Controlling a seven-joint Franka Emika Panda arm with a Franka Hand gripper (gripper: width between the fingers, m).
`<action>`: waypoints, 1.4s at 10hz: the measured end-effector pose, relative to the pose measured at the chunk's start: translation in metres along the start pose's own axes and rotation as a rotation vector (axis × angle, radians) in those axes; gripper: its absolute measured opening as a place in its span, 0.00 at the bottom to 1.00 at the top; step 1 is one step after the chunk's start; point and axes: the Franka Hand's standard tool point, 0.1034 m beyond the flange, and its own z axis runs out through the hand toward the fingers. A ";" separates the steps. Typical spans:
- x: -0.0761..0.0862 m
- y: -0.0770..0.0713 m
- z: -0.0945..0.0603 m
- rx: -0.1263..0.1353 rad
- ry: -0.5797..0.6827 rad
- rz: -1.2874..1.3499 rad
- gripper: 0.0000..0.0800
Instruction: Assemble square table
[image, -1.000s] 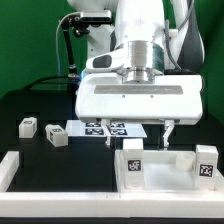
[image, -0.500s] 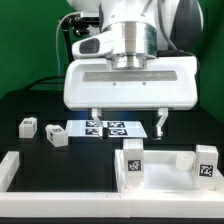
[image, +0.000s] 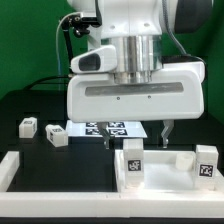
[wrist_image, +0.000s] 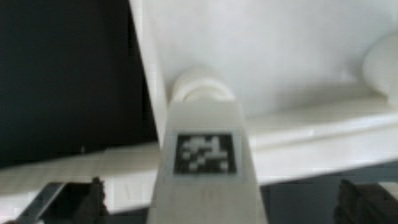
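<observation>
The tool (image: 131, 130) hangs fully open and empty above the square table top (image: 165, 172), lower right of the frame. Its jaws straddle an upright leg (wrist_image: 205, 150) from above, probably to grip and turn it. Two loose legs (image: 27, 126) wait on the bench (image: 25, 148), centre left.

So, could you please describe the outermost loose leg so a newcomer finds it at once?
Find the flat white marker board on the black table. Two small white tagged plastic blocks lie to the exterior view's left of it. Yours is the outer block, nearest that view's left edge, not the inner block.
</observation>
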 end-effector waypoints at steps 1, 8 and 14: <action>0.003 0.000 0.005 0.002 -0.056 0.000 0.81; 0.011 -0.002 0.009 -0.009 -0.022 0.247 0.37; 0.013 0.007 0.011 0.068 0.055 0.962 0.37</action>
